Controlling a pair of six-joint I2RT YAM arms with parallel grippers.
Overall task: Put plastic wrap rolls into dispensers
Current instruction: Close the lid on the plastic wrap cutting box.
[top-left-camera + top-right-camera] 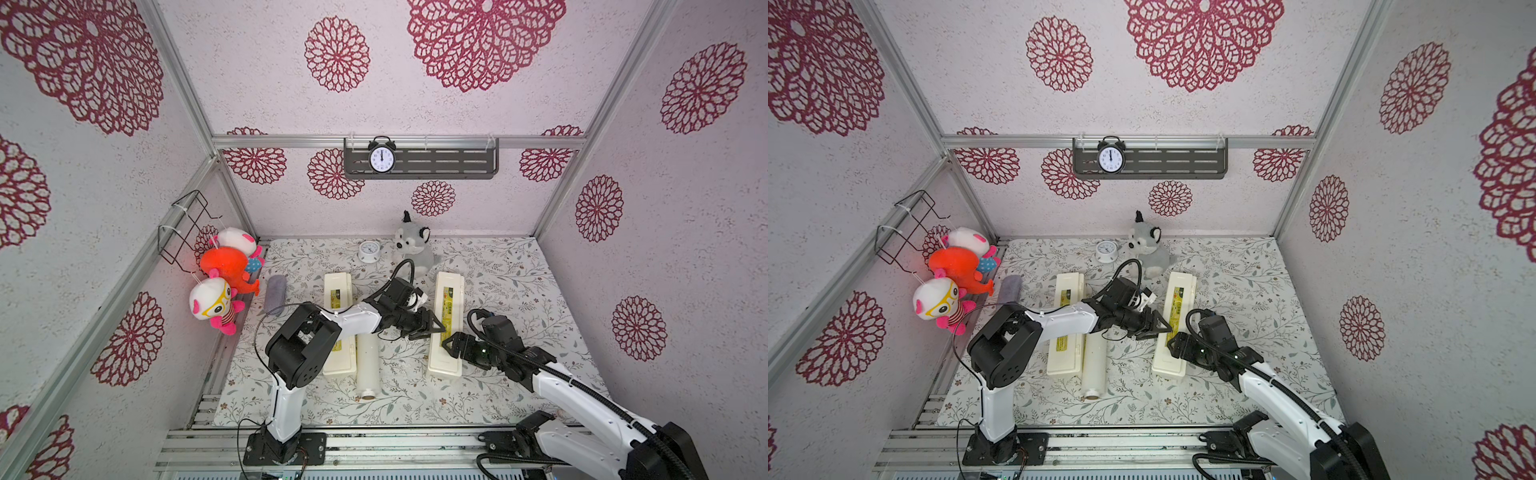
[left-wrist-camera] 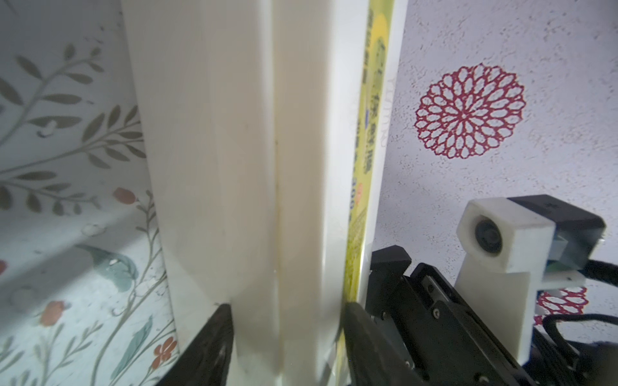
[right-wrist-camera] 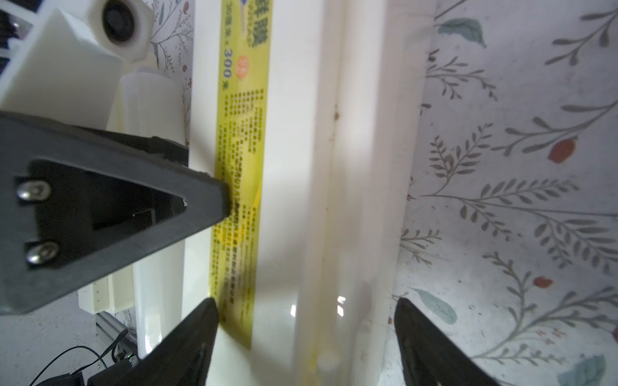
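On the tabletop [image 1: 519, 291] my left gripper [image 1: 438, 328] pinches a closed dispenser [image 1: 451, 291], my right gripper [image 1: 449, 345] gapes; one roll [image 1: 368, 361] lies unloaded.

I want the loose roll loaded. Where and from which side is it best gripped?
Probably from above, jaws across its width, at the near end of the roll: it lies flat, and there it juts past the dispenser flanking it.
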